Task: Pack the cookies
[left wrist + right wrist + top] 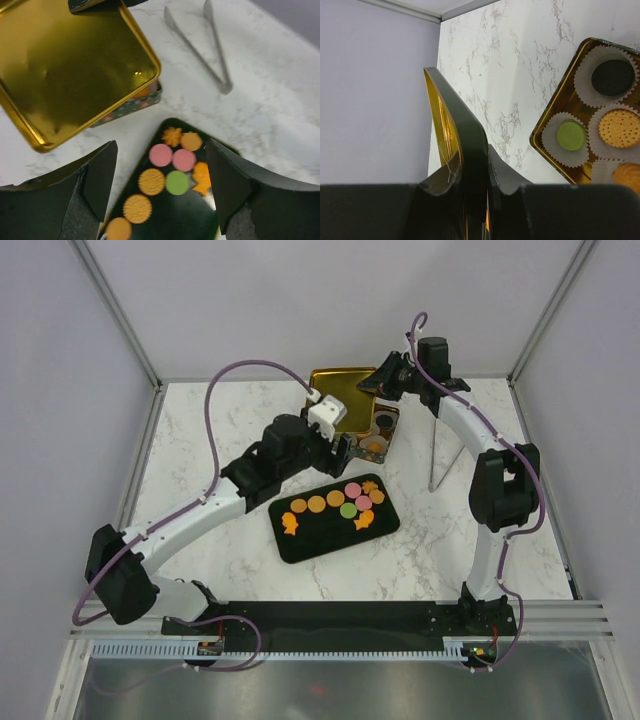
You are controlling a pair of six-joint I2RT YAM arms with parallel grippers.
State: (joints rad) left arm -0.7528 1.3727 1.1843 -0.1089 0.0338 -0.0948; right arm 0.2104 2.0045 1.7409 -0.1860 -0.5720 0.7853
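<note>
Ten or so cookies [335,498] sit on the black tray [320,538] mid-table: orange rounds, two pinks, a green, a couple of orange fish. A few more are in the tin [572,100], each in its own paper liner [552,150]: one black, one green, some orange. Left gripper [161,143] hovers right over the tray with its fingers spread wide, holding nothing. Right gripper [472,170] is pinched tight on the edge of the gold lid [455,120], which leans over the tin's edge. Tongs [220,75] lie on the marble table [430,540] off to the right.
</note>
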